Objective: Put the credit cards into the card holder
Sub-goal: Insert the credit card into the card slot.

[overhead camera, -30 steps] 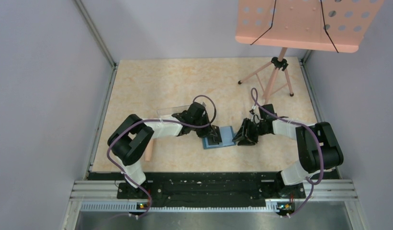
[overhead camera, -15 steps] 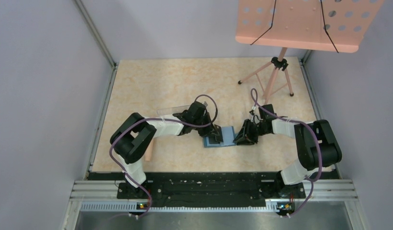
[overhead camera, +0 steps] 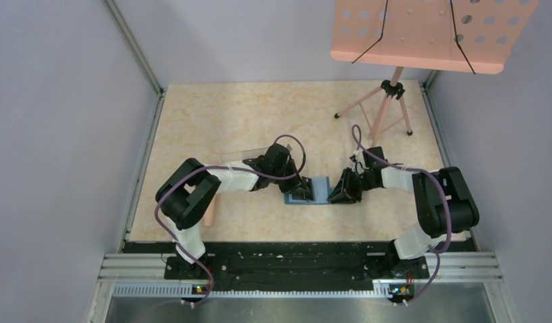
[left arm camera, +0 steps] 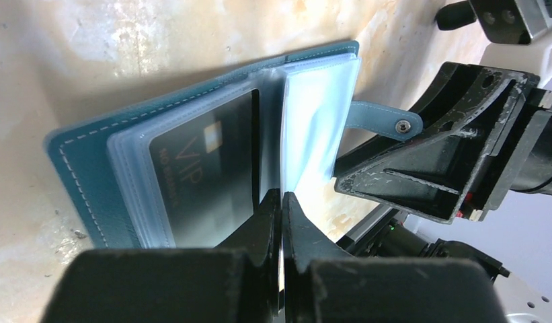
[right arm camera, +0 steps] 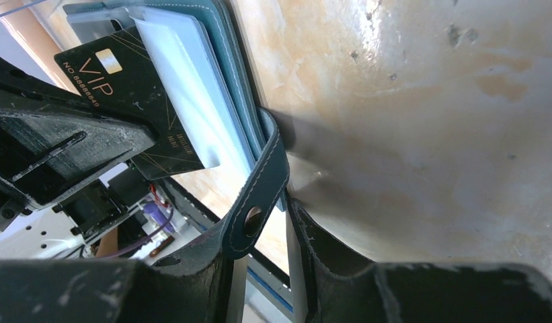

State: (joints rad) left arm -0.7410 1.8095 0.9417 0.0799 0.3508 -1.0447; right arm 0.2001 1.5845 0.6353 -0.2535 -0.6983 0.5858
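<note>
A pink perforated stand (overhead camera: 421, 33) on a tripod (overhead camera: 384, 108) stands at the marbled table's (overhead camera: 212, 114) far right corner.

Teal-blue card holder (left arm camera: 85, 161) is lying open on the tabletop, clear sleeves fanning up and its snap strap (right arm camera: 256, 195) sticking out sideways. One black "VIP" credit card (left arm camera: 206, 175) is sitting in a sleeve on the left page. A second black VIP card (right arm camera: 135, 101) is standing on edge against the pale sleeves.
</note>
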